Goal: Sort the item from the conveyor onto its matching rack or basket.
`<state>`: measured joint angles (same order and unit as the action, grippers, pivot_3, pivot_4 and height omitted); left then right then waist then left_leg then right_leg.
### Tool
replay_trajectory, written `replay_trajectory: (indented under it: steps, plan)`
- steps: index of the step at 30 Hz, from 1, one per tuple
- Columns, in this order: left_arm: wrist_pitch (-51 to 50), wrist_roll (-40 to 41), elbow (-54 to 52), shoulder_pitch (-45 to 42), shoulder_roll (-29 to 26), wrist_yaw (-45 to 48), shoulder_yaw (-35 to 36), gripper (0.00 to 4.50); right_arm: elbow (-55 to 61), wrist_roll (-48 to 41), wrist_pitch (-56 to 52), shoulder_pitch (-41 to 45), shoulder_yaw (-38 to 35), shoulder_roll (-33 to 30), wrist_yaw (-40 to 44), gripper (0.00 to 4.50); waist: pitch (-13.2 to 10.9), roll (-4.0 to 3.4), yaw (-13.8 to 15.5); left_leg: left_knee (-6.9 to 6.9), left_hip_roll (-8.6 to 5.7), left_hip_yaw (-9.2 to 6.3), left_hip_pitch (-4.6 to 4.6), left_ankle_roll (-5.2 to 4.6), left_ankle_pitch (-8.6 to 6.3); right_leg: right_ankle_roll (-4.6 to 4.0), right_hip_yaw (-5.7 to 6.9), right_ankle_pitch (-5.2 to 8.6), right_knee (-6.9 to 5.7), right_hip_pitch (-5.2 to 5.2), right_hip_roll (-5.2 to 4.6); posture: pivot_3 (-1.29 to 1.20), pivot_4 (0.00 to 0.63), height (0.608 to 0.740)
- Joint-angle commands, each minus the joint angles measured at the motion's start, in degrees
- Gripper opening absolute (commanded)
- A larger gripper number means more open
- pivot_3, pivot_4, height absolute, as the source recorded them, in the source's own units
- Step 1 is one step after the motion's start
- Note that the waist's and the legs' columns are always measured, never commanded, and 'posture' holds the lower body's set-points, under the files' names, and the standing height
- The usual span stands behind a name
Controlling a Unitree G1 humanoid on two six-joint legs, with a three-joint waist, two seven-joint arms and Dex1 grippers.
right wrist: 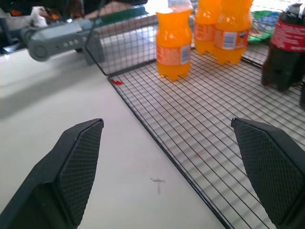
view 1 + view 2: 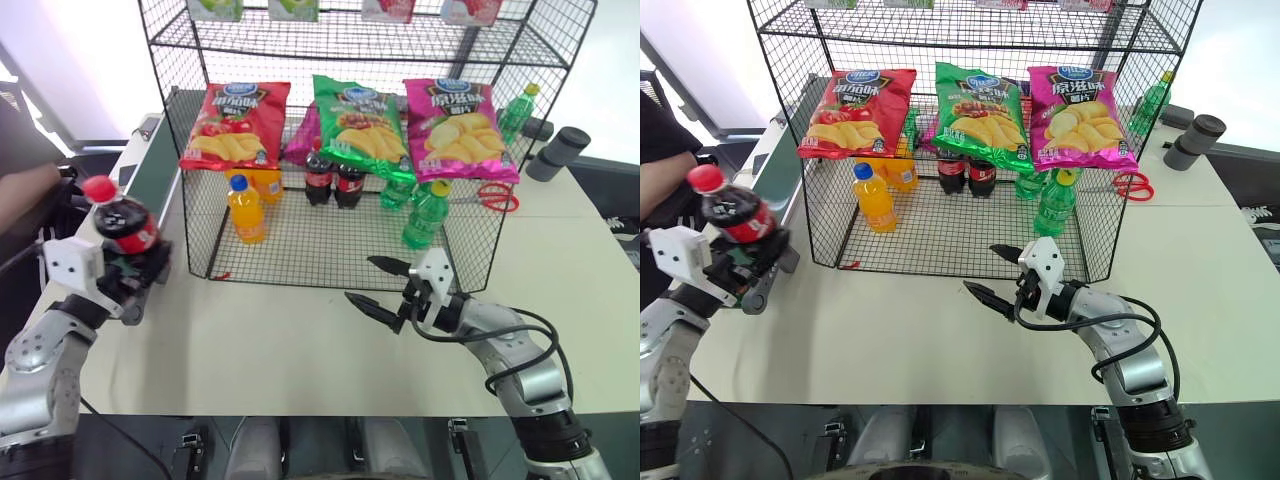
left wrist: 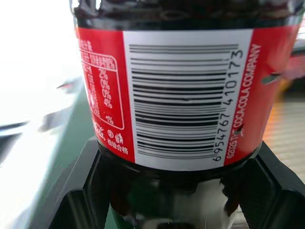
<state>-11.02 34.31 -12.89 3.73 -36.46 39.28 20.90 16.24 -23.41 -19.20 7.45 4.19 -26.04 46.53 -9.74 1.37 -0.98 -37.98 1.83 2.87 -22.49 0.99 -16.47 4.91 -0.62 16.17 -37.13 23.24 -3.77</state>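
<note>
A: Left wrist view has the cola bottle [image 3: 186,95] right up close: red label, white barcode panel, dark liquid above, with the left gripper [image 2: 135,272] clamped tight around its lower body.

B: From the head cameras it's a small plastic bottle with a red cap, held tilted beside the conveyor [image 2: 150,165], off the tabletop [image 2: 300,350], short of the black wire-mesh basket [image 2: 330,250].

A: How would it handle?

B: Full, I'd judge, so fairly heavy for its size. Stiff plastic, but smooth and round, so it could slip or twist. The label band or just under it looks the best place to hold.

A: And the right gripper [image 2: 1002,272]?

B: Jaws spread wide, empty, hovering over the tabletop by the basket's front edge.
</note>
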Motion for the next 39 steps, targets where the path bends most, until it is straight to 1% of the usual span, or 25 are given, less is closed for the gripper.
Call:
replay_trajectory:
  steps: [1,3,6,11,14,18,24,27,28,29,32,33,34,35,39]
  plan:
    - [-5.25,3.73,-7.68,-1.27,-0.71,3.93,-5.61,2.92,4.84,-3.60,-2.61,2.46,0.16,0.57,0.27,4.50,0.00,-0.01,0.00,0.00,0.00,-0.01,0.00,0.00,0.00,-0.02,0.00,0.01,0.00,0.00,0.00,0.00,0.150,0.740]
    - [-6.98,3.27,-9.50,-2.54,0.05,5.02,-9.85,2.92,5.52,-4.35,-3.73,3.50,0.41,1.00,-0.06,4.50,0.00,-0.02,0.00,0.01,0.00,-0.01,0.01,0.00,0.00,-0.03,0.00,0.01,0.00,0.00,0.00,0.00,0.150,0.740]
    - [-6.74,-0.15,-8.71,-7.42,3.58,7.68,-19.33,2.92,7.44,-6.04,-5.76,5.03,1.19,1.74,-0.41,4.50,-0.01,-0.03,0.16,0.01,-0.01,-0.01,0.00,0.00,0.00,-0.03,0.00,0.01,0.00,0.01,0.00,0.00,0.150,0.740]
    - [-6.22,-3.13,-3.98,-15.35,8.39,12.52,-28.44,2.92,10.04,-7.87,-8.76,5.52,1.61,1.84,-1.51,4.50,0.00,-0.04,0.20,0.00,-0.05,0.00,-0.09,-0.01,0.01,0.00,0.02,-0.01,0.02,0.06,0.02,0.00,0.150,0.740]
    - [-5.33,-4.72,-1.58,-18.88,10.46,15.14,-31.86,2.92,12.28,-9.56,-10.79,5.17,1.72,2.23,-2.66,4.50,-0.01,-0.06,0.03,0.00,-0.03,0.02,-0.08,-0.02,0.01,0.16,0.00,-0.09,0.01,0.08,0.14,0.00,0.150,0.740]
    - [-3.52,-7.08,0.80,-21.47,11.61,19.38,-35.29,2.92,14.04,-10.54,-12.23,4.97,1.86,2.66,-4.24,4.50,-0.01,-0.06,0.17,-0.02,-0.03,0.01,-0.09,-0.04,0.02,0.20,0.01,-0.11,-0.02,0.09,0.27,0.00,0.150,0.740]
    - [-2.86,-8.05,2.20,-22.89,13.07,21.89,-36.12,2.92,15.10,-11.19,-13.35,4.29,1.65,2.81,-5.68,4.50,-0.01,-0.06,0.24,-0.07,-0.03,0.01,-0.09,-0.04,0.02,0.22,0.00,-0.11,-0.03,0.08,0.49,0.00,0.150,0.740]
    - [-2.76,-8.49,2.54,-23.01,13.44,22.03,-35.81,2.92,15.35,-11.93,-13.73,3.96,1.55,2.51,-5.72,3.68,-0.01,-0.06,0.26,-0.08,-0.02,0.01,-0.09,-0.05,0.02,0.24,-0.01,-0.11,-0.03,0.07,0.52,0.00,0.150,0.740]
    - [-2.74,-8.67,2.63,-23.02,13.57,21.85,-35.64,2.92,15.40,-12.16,-13.92,3.90,1.54,2.36,-5.64,3.24,-0.01,-0.05,0.23,-0.08,-0.02,0.00,-0.09,-0.05,0.02,0.24,-0.01,-0.11,-0.03,0.07,0.52,0.00,0.150,0.740]
    - [-2.82,-8.74,2.70,-23.01,13.70,21.64,-35.44,2.92,15.38,-12.24,-14.02,3.92,1.54,2.27,-5.61,3.00,-0.01,-0.05,0.21,-0.08,-0.02,0.00,-0.09,-0.05,0.02,0.24,-0.01,-0.11,-0.03,0.07,0.53,0.00,0.150,0.740]
    - [-4.17,-7.63,2.89,-23.02,14.02,20.88,-34.25,2.92,14.97,-11.63,-13.85,4.30,1.62,2.04,-5.61,3.00,-0.01,-0.05,0.26,-0.08,-0.01,-0.01,-0.09,-0.05,0.02,0.24,-0.01,-0.11,-0.04,0.07,0.54,0.00,0.150,0.740]
    - [-4.61,-7.43,2.89,-22.98,13.99,20.68,-33.94,3.96,14.75,-11.41,-13.71,4.49,1.67,2.00,-5.56,3.00,-0.01,-0.05,0.26,-0.08,-0.01,-0.01,-0.09,-0.05,0.02,0.25,-0.01,-0.11,-0.04,0.07,0.54,0.00,0.150,0.740]
    - [-4.63,-7.43,2.88,-22.94,13.91,20.69,-33.77,4.38,14.47,-11.29,-13.60,4.70,1.68,1.99,-5.46,3.00,-0.01,-0.05,0.27,-0.08,-0.01,-0.01,-0.09,-0.05,0.02,0.24,-0.01,-0.11,-0.04,0.07,0.54,0.00,0.150,0.740]
    - [-4.23,-7.90,2.85,-22.73,13.79,20.42,-33.61,4.45,14.19,-11.19,-13.46,4.95,1.70,2.03,-5.39,3.00,-0.01,-0.05,0.26,-0.08,-0.01,-0.01,-0.09,-0.05,0.02,0.24,-0.01,-0.11,-0.04,0.06,0.54,0.00,0.150,0.740]
    - [-2.81,-9.87,2.77,-20.08,12.27,19.18,-32.55,4.45,11.60,-8.91,-11.22,6.64,1.76,2.77,-6.09,3.00,-0.01,-0.05,0.09,-0.08,0.00,-0.01,-0.08,-0.05,0.02,0.25,-0.01,-0.11,-0.05,0.07,0.56,0.00,0.150,0.740]
